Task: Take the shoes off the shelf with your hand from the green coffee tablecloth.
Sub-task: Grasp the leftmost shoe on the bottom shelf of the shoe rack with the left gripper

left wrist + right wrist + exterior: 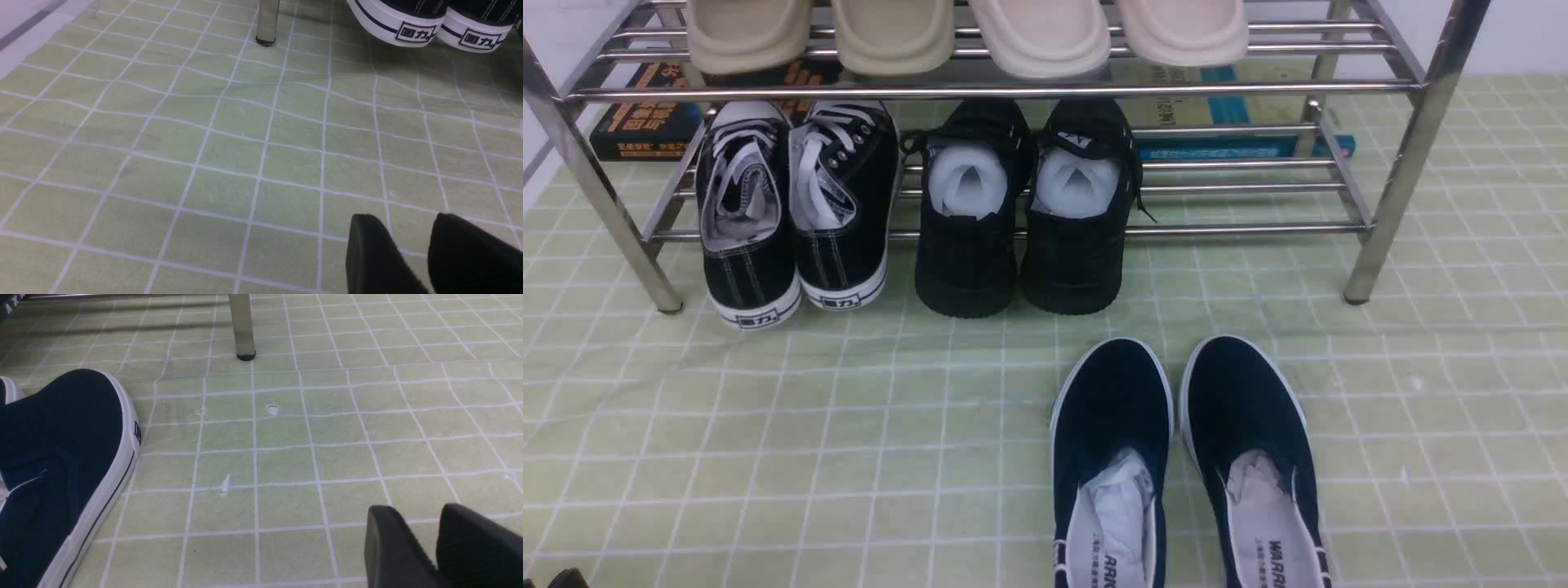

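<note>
Two black fingertips [367,249] of my left gripper [404,222] stand a little apart with only the green coffee tablecloth [768,457] showing between them, so it holds nothing and hangs low over the cloth. The shoes [752,261] are ahead of it and a little to its inner side, well apart from the fingers. They sit side by side on the lower tier of the shelf [1013,90], just inside its left leg [267,24], toes in and white rubber heels jutting out toward me. I cannot tell whether the heels touch the cloth.

I judge these shoes light and easy to lift. The canvas uppers are soft and would fold under a squeeze, and the loose white laces could catch on the steel tubes. The rubber sole and heel band look stiffer and grippy, so I would take each shoe at the heel, one finger inside on the grey insole and one on the outside rubber. For that I would probably need to spread wider.

Further toward my right, the all-black sneakers [1025,220] share the same tier and are not mine to take. The navy slip-ons [1184,457] lie on the cloth, just to the inner side of my right gripper [416,514], which is likewise slightly parted and empty.
</note>
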Controlling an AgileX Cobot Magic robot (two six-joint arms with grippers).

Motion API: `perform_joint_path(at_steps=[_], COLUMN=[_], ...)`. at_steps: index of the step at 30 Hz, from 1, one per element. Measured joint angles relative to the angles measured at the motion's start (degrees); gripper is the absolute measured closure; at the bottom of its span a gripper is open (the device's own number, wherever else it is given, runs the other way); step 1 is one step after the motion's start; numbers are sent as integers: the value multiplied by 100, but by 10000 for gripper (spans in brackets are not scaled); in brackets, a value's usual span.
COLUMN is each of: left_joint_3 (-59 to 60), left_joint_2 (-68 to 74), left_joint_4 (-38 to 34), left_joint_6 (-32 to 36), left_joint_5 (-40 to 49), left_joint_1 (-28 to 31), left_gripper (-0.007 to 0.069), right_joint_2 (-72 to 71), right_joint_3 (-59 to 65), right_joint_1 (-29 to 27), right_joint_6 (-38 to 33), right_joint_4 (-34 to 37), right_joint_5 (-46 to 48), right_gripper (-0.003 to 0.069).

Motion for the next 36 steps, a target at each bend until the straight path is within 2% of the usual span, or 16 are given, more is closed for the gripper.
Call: perform_joint_path(at_steps=[36], left_joint_3=[0], left_joint_2=[0], left_joint_4=[0], left_joint_6=[0], left_joint_5=[0], left_joint_1=[0], left_gripper=[383], right_joint_2=[0], right_joint_3=[0], right_joint_1=[0], right_joint_6=[0], right_joint_4=[0], right_joint_5=[0], right_gripper=[422])
